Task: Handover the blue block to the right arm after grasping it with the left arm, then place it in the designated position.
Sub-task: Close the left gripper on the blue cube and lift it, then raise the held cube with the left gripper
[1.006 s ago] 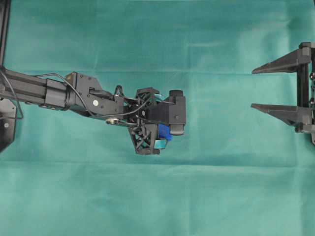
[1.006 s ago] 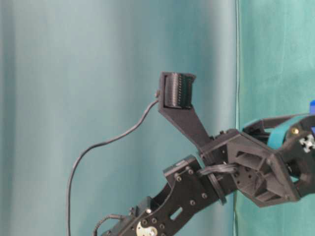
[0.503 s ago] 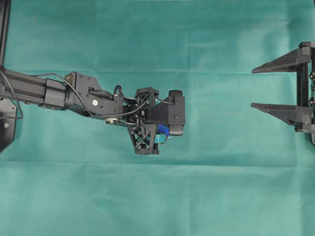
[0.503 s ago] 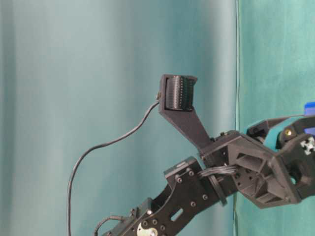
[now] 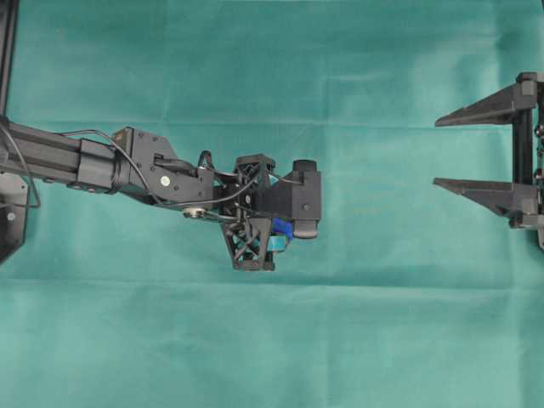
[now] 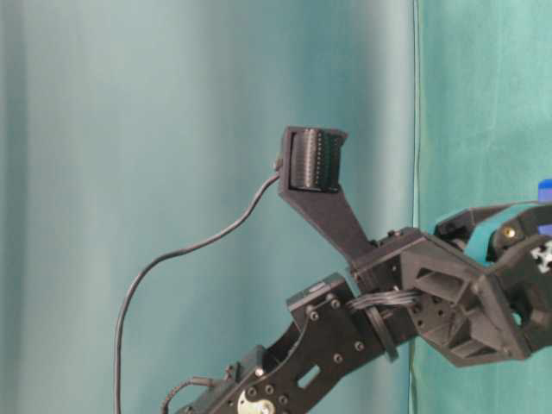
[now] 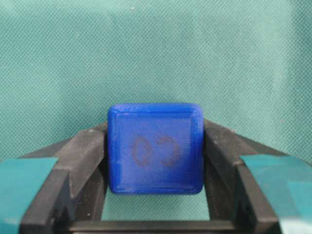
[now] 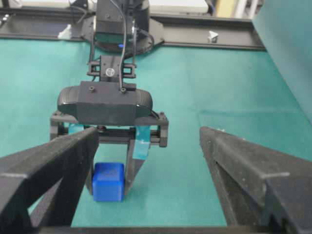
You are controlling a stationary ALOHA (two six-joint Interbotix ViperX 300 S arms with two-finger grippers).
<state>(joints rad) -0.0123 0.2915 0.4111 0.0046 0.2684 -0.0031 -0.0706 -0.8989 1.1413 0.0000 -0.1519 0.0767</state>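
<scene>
Blue block (image 7: pixel 155 148) rests on green cloth (image 5: pixel 340 68) covering the table.

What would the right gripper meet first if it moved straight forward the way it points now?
Probably the left gripper holding the blue block; only bare green cloth lies between them, though height is unclear.

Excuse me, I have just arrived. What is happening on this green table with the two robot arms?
The left arm's gripper with teal-taped fingers is closed on a small bright blue cube, one finger against each side, down at the green cloth. In the right wrist view the cube appears to rest on the cloth. The right arm's black gripper waits at the far right edge with its fingers wide apart and nothing between them. The handover has not begun.
</scene>
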